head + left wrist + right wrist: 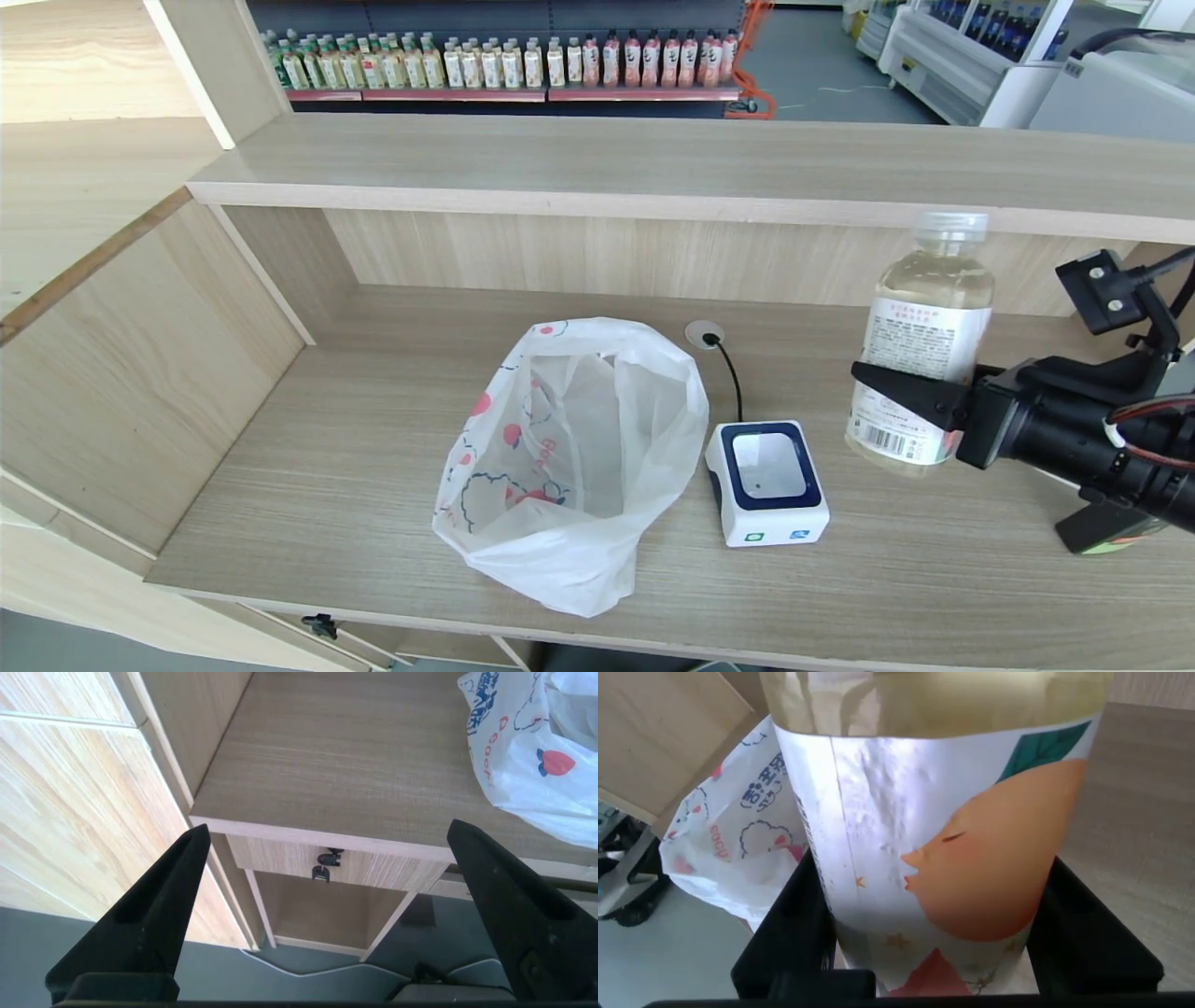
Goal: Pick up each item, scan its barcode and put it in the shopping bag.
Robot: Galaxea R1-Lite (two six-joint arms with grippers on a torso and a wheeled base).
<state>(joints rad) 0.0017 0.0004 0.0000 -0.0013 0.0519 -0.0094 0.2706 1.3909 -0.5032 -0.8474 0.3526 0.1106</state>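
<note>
**Over the counter, right of the scanner: bottle being held, ready for scanning**

Location: standing upright over the counter (373, 448), just right of the scanner (767, 481) and apart from it, and appearing to hang clear of the surface.

Item: clear plastic bottle (924, 308), holding pale liquid almost to the neck and wearing a white cap (949, 224) and a wrapped label.

Right hand (896, 392): clamping the bottle across the lower half of the label, with fingers (789, 933) pressing in from opposite sides. Leaving the barcode (887, 439) uncovered just below the near finger.

Left hand (329, 835): hanging off the counter's near edge, spread wide and carrying nothing.

Handling, as judged: probably weighing a fair amount, being so full. Likely staying firm at the label band but giving under a hard squeeze. Likely sliding on its smooth wrap if tilted in a loose grip. Best taken at mid-body, as now, avoiding the barcode patch.

Destination: shopping bag (569, 457), lying open-mouthed just left of the scanner. Looking thin and limp, and likely folding shut if nudged on entry.
</note>
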